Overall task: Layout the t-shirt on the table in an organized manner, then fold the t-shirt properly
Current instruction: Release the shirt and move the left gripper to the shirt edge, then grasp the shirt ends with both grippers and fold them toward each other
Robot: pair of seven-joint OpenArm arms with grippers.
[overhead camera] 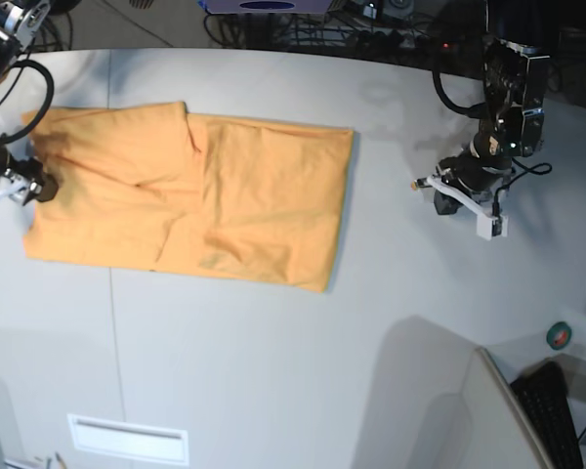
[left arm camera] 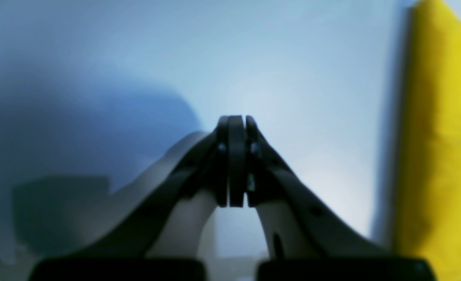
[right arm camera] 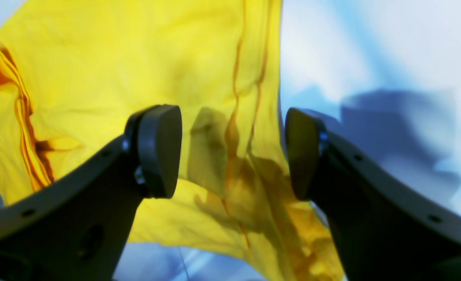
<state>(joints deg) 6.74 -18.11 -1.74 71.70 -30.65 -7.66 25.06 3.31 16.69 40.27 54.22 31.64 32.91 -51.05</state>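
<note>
The light orange t-shirt [overhead camera: 244,195] lies spread flat on the white-grey table [overhead camera: 273,381], with an overlapping layer across its left half. My right gripper [overhead camera: 34,186] is at the shirt's left edge. In the right wrist view it [right arm camera: 230,152] is open, and a wrinkled edge of the shirt [right arm camera: 97,58] lies between and beyond its fingers [right arm camera: 158,150]. My left gripper [overhead camera: 432,188] is over bare table, apart from the shirt's right edge. In the left wrist view it [left arm camera: 236,121] is shut and empty, with the shirt [left arm camera: 441,136] at the frame's right.
A thin dark seam [overhead camera: 112,332] runs across the table's near left. A green tape roll [overhead camera: 559,334], a keyboard [overhead camera: 557,415] and a grey panel [overhead camera: 469,410] sit at the near right. Cables [overhead camera: 303,29] lie beyond the curved far edge.
</note>
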